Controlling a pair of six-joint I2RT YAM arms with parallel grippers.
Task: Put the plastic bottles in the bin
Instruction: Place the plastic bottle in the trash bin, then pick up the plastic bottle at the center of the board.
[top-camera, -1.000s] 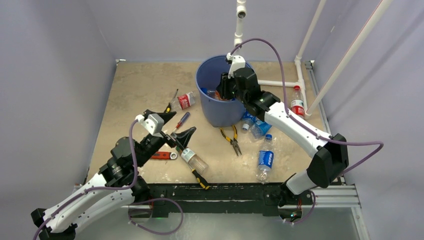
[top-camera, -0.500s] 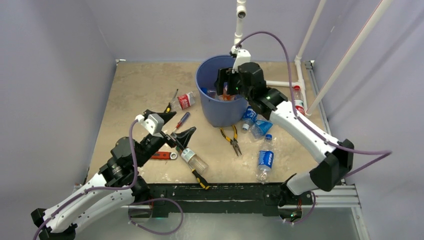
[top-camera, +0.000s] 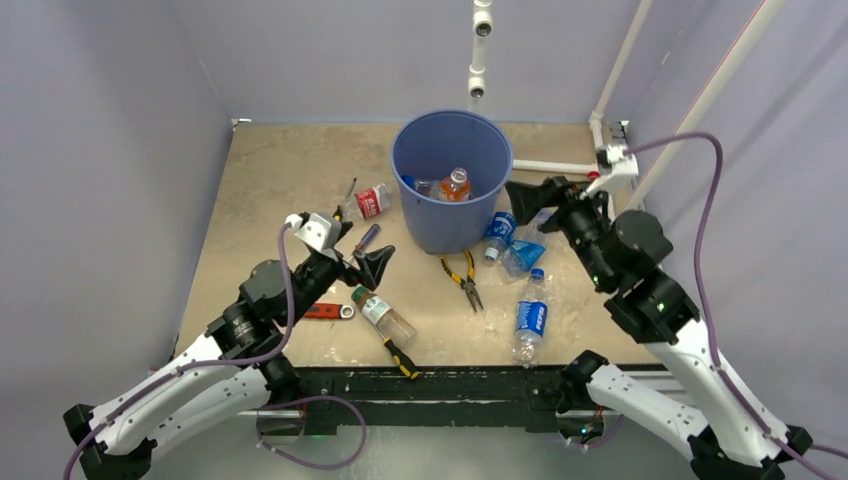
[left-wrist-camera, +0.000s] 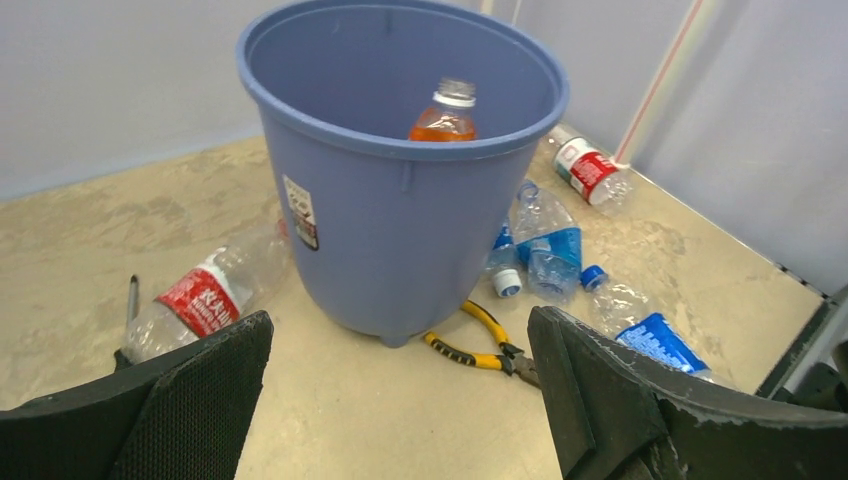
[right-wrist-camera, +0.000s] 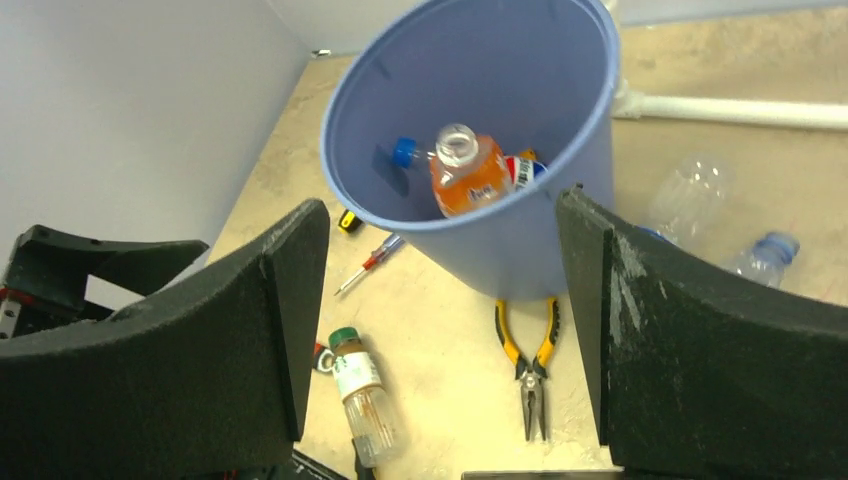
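My left gripper (top-camera: 358, 250) hovers high over the left half of the table (top-camera: 280, 170). Its 2 fingers are spread wide with nothing between them. Just beyond it, a red-label bottle (top-camera: 370, 200) lies on its side beside the base of the bin. A green-capped bottle (top-camera: 383, 317) lies on its side just on the near side of that gripper.

The bin (top-camera: 440, 225), a big blue bucket, stands upright at the far middle of the table. Inside it I see an orange drink bottle (top-camera: 455, 185) with its neck up. A blue-capped bottle (right-wrist-camera: 405, 152) lies beside it on the bottom.

Yellow-handled pliers (top-camera: 462, 280) lie on the table just in front of the bin. To the bin's right, 2 crushed blue-label bottles (top-camera: 510, 240) lie near its base. Another blue-label bottle (top-camera: 530, 315) lies nearer the front edge, well apart from the bin.

My right gripper (top-camera: 545, 195) hangs to the right of the bin, near rim height, facing it. Its fingers stand wide apart and it carries nothing.
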